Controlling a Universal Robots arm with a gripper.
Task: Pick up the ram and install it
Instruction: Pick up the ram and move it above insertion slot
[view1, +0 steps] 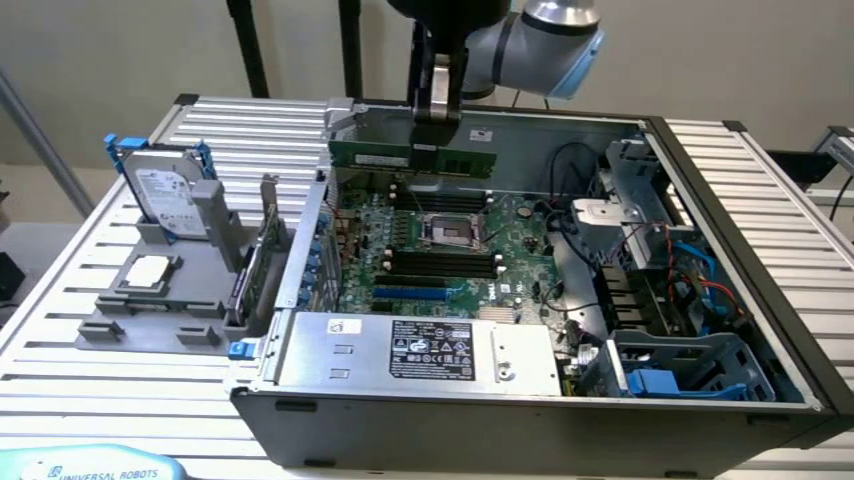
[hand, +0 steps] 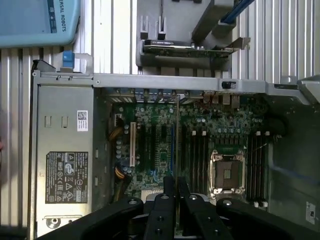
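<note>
Ram (view1: 387, 157) in tool (view1: 437, 138), above motherboard (view1: 527, 262)

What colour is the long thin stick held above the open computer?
Green. The long, thin circuit-board ram stick shows best in the exterior view.

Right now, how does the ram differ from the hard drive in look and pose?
The ram is a thin green stick; the hard drive is a broad silver block. The ram hangs level in the gripper above the open case; the hard drive stands on end in the grey holder outside it. Both are uninstalled.
</note>
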